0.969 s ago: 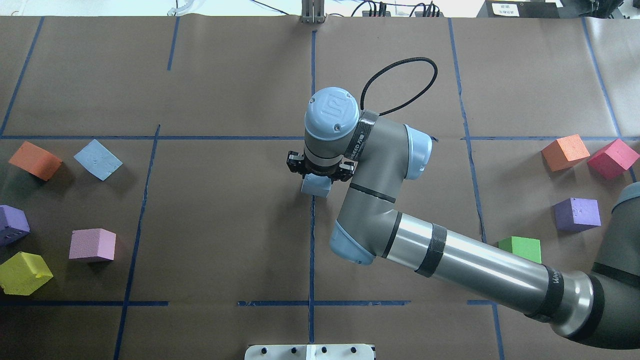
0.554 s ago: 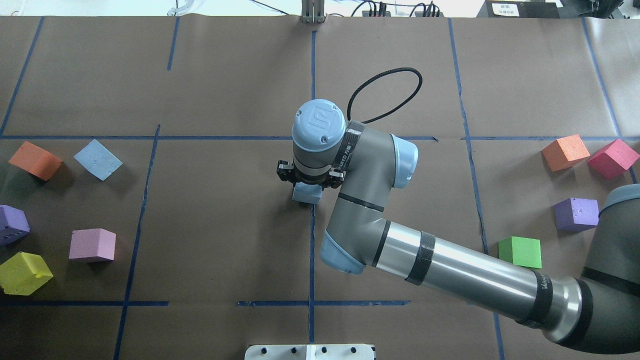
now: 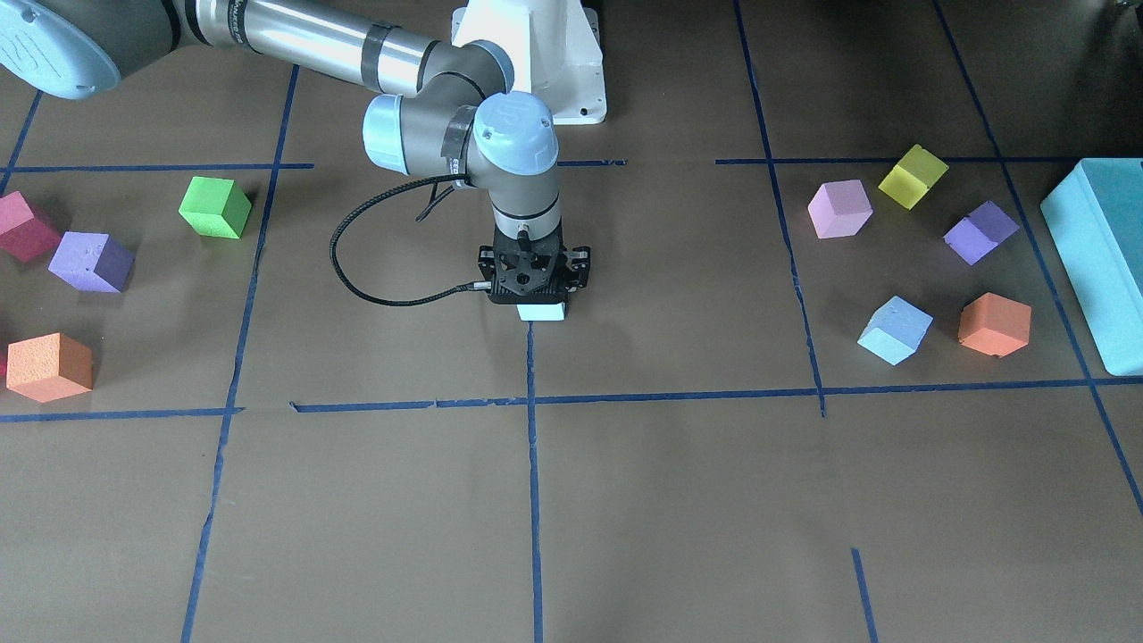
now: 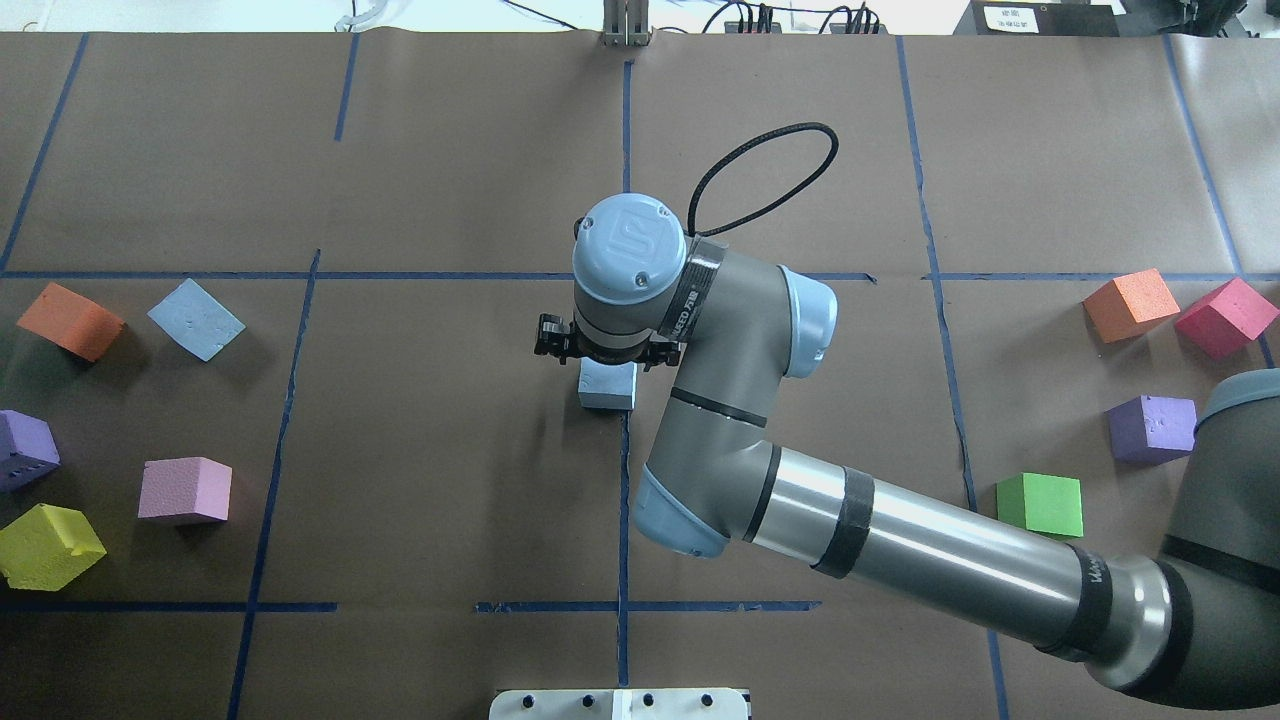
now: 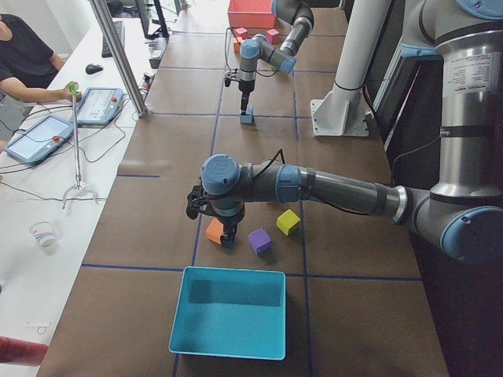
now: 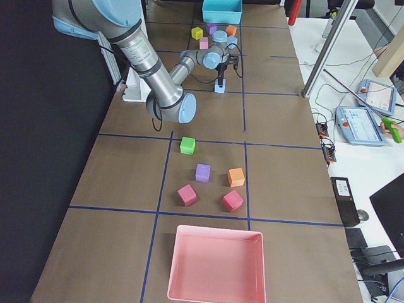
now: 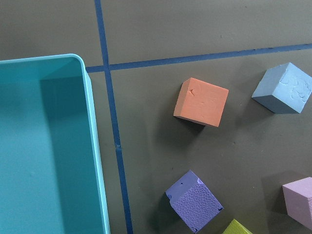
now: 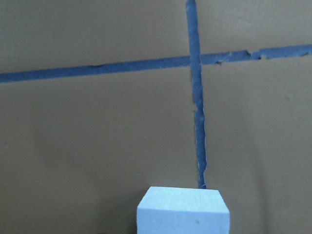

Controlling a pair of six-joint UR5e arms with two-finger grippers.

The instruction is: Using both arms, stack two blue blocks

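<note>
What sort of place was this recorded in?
Most likely a robotics lab workcell: a brown-papered table gridded with blue tape, a side bench holding touchscreen control pendants, and an operator at it.

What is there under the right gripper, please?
A blue block sits directly under the right gripper, by a tape line. The gripper covers its top, and the block rests on the table.

block (image 3: 542,312) in r pincer (image 3: 534,295), mid table (image 3: 679,500)
</note>
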